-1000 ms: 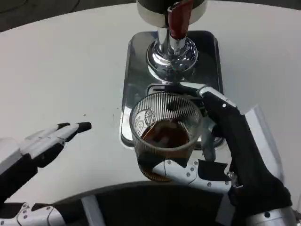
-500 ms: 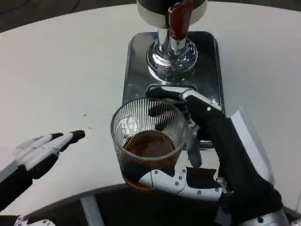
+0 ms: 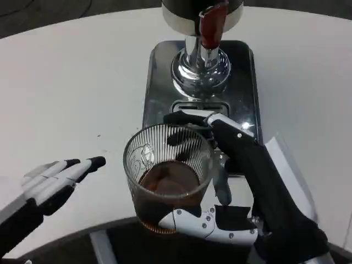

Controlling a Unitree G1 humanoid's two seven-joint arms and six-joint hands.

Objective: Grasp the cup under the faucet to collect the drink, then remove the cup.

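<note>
Glass cup, ribbed and clear, sits in the grip of the right hand, whose fingers curl round its far side while the thumb wraps its near, lower wall. Dark brown drink fills roughly the lower half of the cup. The cup is held in the air above the near edge of the shiny metal drip tray, partly over the white table, and is near the dispenser's chrome column but clear of the spot beneath the faucet, whose reddish-brown handle hangs at the top of the head view. The cup's base is lifted well clear of the table. The left hand lies low at the picture's left, well apart from the cup, holding nothing, its fingers stretched out side by side and pointing toward the cup, black tips foremost. The right forearm runs down to the lower right corner.
</note>
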